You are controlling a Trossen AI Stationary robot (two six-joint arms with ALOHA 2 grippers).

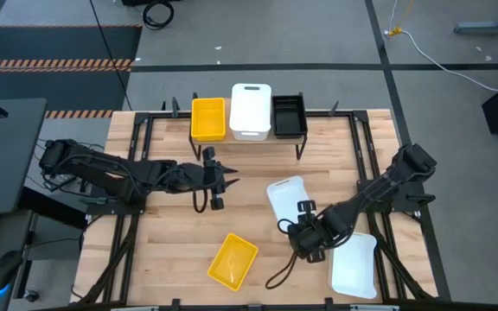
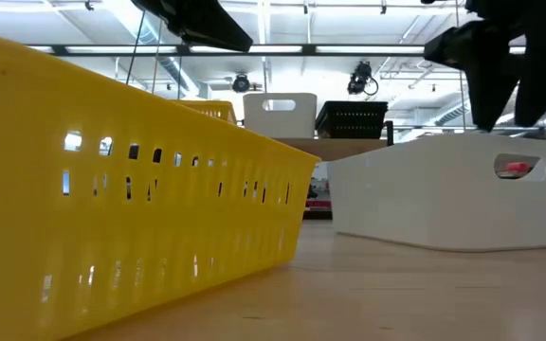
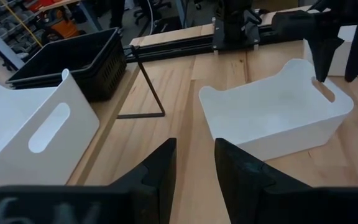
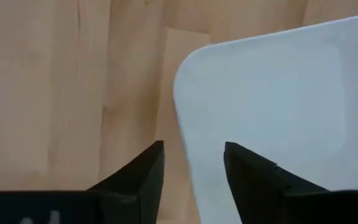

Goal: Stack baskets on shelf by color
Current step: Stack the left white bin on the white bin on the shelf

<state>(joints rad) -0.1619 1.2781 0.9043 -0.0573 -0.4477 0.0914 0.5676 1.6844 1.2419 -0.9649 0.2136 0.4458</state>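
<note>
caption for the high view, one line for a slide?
Right end effector open over a white basket; three baskets sit on the shelf.

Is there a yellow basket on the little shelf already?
Yes, one yellow basket sits on the shelf, beside a white basket.

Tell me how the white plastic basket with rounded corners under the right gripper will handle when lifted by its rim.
The white plastic basket looks thin-walled and empty, so probably light. Its smooth wall may slip between the right gripper fingers. Held at one end, it would likely tilt.
</note>
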